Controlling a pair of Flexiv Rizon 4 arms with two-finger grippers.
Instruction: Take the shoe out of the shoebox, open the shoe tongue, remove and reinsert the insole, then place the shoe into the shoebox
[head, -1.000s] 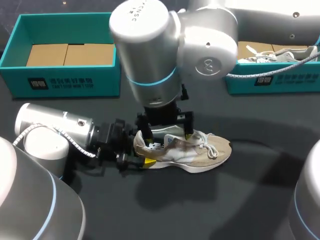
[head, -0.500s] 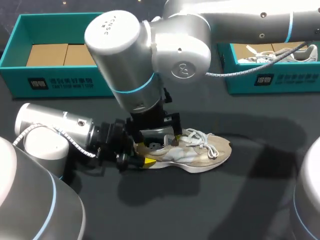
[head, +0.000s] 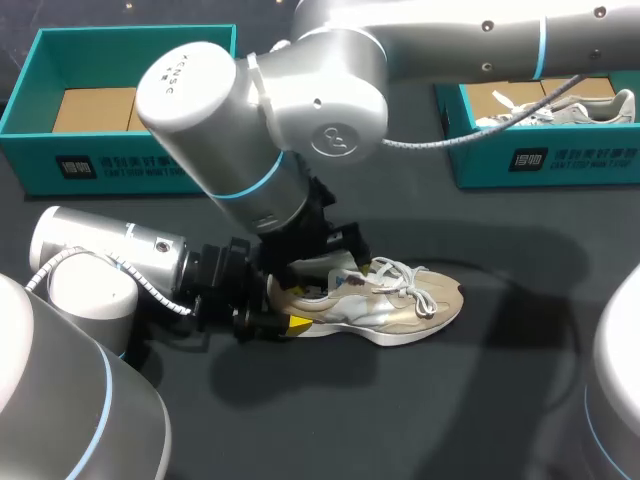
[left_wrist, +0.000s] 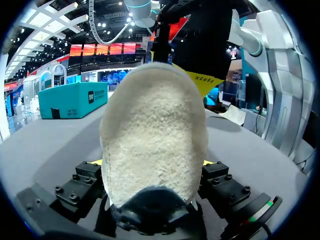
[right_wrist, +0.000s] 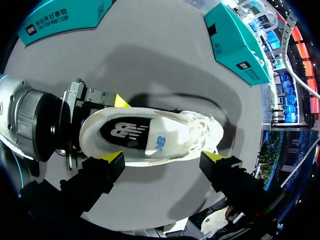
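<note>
Low shoe (head: 395, 308) in beige and cream, white laces and white sole — upright on its sole in the middle of the dark worktop (head: 470, 400), toe to the right, heel to the left. Heel clamped between the jaws of the left gripper (left_wrist: 154, 165). Insole (right_wrist: 127, 131) seated inside, dark at the heel, seen through the open collar. Teal shoebox (head: 140, 165) at back left, open, brown cardboard within, well apart from the shoe. Second teal shoebox (head: 560, 160) at back right — open, another pale shoe (head: 585, 108) inside.

Print on the shoebox (head: 120, 165) front is too small to read; a logo marks the insole (right_wrist: 123, 131) of the shoe (right_wrist: 192, 131) beside the right end effector (right_wrist: 165, 159).
</note>
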